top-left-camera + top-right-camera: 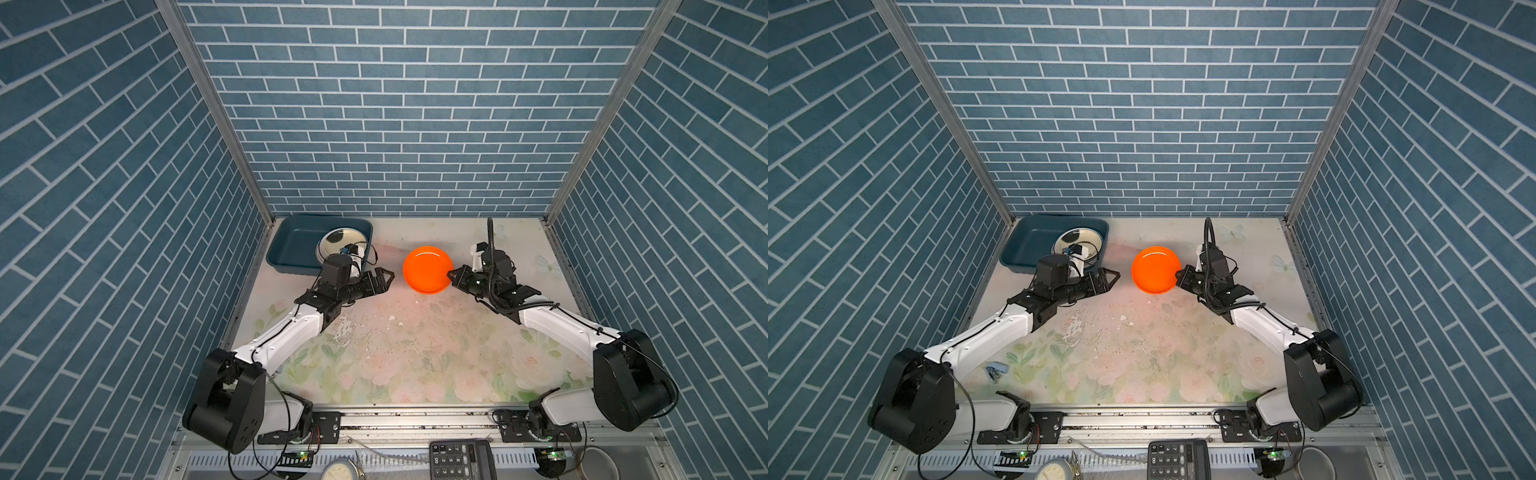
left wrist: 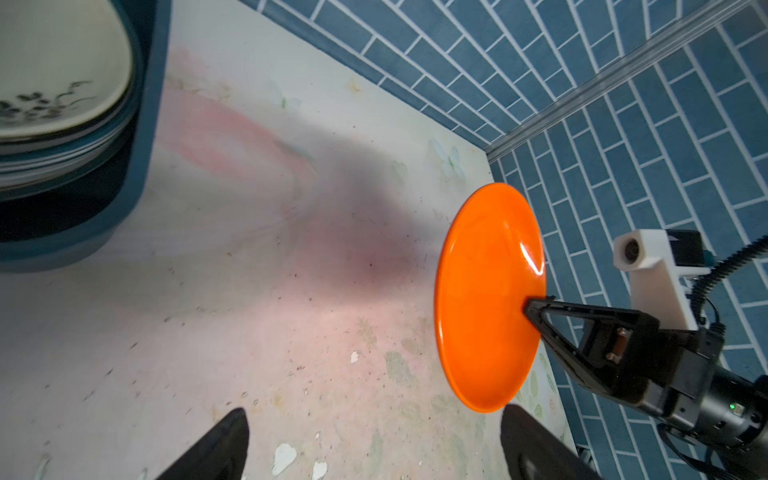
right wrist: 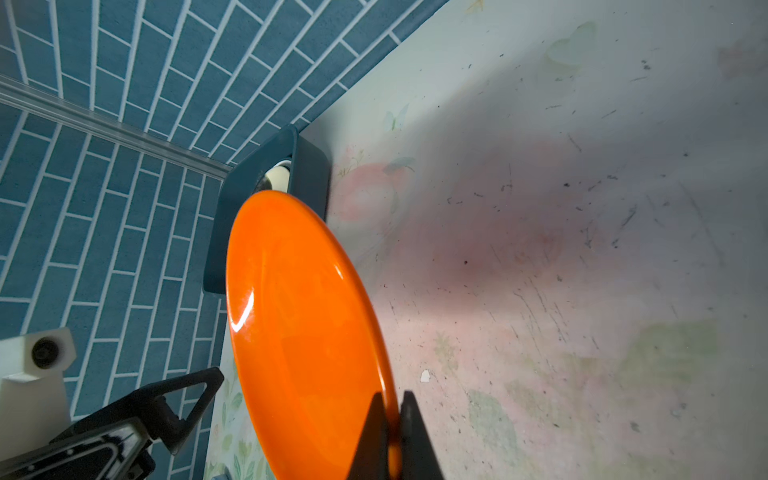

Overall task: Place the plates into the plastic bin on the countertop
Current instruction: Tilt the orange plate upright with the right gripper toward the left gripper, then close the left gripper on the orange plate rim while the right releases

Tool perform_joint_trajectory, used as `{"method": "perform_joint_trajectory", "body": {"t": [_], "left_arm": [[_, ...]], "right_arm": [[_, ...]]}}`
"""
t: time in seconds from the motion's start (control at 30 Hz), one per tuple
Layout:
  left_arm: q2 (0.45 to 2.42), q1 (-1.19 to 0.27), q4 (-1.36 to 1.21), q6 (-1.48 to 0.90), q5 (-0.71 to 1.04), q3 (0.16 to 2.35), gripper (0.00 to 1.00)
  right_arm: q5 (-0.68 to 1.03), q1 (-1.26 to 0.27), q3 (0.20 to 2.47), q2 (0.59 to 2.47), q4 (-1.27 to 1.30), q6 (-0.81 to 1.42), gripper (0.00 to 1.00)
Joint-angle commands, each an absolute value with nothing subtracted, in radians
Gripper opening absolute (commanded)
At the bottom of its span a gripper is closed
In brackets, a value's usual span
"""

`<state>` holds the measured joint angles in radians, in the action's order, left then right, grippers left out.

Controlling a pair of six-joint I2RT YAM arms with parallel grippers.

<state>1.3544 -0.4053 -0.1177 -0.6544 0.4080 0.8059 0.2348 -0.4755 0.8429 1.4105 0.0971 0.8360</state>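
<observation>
My right gripper [image 1: 451,274] [image 3: 392,403] is shut on the near right rim of a plain orange plate [image 1: 427,269] [image 1: 1155,269] [image 3: 303,332]. The plate hangs above the countertop [image 1: 415,353], which shows its shadow. My left gripper [image 1: 388,276] [image 2: 376,411] stands open just left of the orange plate [image 2: 486,299], with nothing between its fingers. The dark teal plastic bin [image 1: 282,245] [image 2: 153,124] sits in the back left corner. It holds a stack of plates [image 1: 338,241], topped by a cream one with a dark sprig [image 2: 58,83]. The left wrist partly hides the stack in both top views.
Blue brick-pattern walls close in the left, back and right sides. A grey metal rail [image 1: 415,419] runs along the front. Below it lie a calculator [image 1: 461,459], a dial-faced disc [image 1: 340,471] and a metal bowl [image 1: 598,461]. A small blue item [image 1: 995,371] lies by the left arm.
</observation>
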Motion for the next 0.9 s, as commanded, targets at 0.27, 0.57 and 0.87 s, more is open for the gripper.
{"method": "perform_joint_trajectory", "body": {"t": [0.27,0.57,0.87], "left_arm": [[1.568,-0.505,-0.338,-0.725,0.477,0.927,0.78],[1.650,-0.528,-0.382,-0.767,0.475,0.974,0.46],[1.698,-0.527,-0.434,-0.816,0.494,0.984,0.03]], "right_arm": [[0.324,-0.426,0.849,1.379,0.088,0.766,0.00],[0.389,-0.397,0.802,1.358,0.166,0.786,0.00],[0.455,-0.387,0.771,1.336,0.204,0.770,0.00]]}}
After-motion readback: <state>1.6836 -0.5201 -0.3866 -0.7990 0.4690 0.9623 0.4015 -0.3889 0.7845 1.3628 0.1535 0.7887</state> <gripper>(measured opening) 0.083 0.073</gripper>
